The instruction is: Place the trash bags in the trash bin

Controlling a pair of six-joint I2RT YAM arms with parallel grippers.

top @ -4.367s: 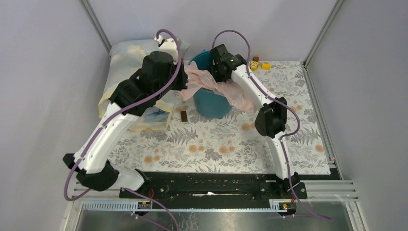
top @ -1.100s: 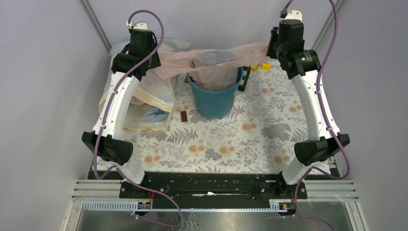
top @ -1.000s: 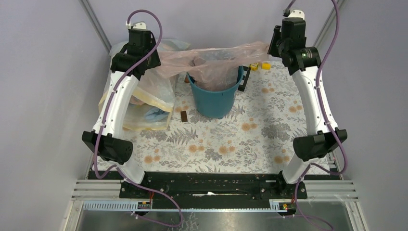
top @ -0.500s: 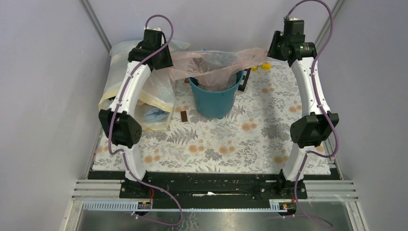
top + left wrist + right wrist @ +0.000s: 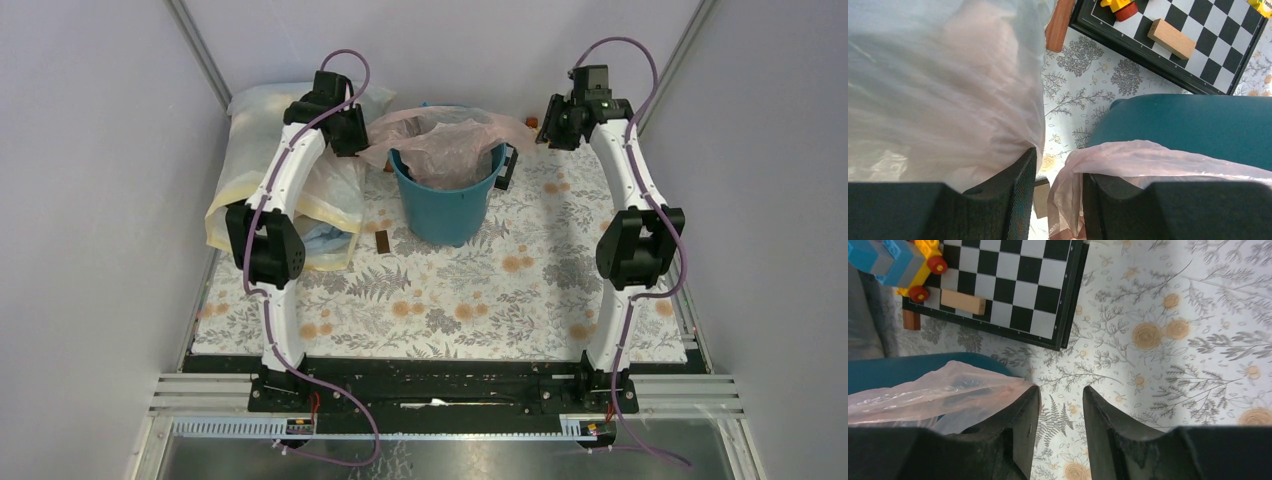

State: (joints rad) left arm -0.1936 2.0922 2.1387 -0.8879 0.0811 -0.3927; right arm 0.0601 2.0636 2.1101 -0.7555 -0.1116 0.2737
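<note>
Top external view has the trash bin (image 5: pixel 445 215) standing on the table (image 5: pixel 450 300) in the upper middle of the frame. The trash bag (image 5: pixel 445 150) is sunk into its mouth, and the pale-pink edge spills over the rim on both sides. The left arm (image 5: pixel 290 175) and right arm (image 5: pixel 625 170) reach up on either side of the bin. Flanking it this way looks meant to keep the bag's mouth spread across the opening rather than bunched.

Left wrist view shows the left jaws apart. A hanging fold of the bag runs down through the gap and lies against the finger on the right of the frame, apparently unpinched. A cloudy sack (image 5: pixel 938 90) fills the upper left and presses on the other finger, and a chessboard (image 5: pixel 1218 55) lies beyond the bin at the upper right.

Right wrist view shows the right jaws apart too, with only patterned table between them. The bag's corner just touches the finger on the left of the frame, and the rest drapes over the teal rim at the lower left.

The bag seems largely in place, though its loose edges probably need settling. Film this thin could snag on a finger when an arm lifts away.
</note>
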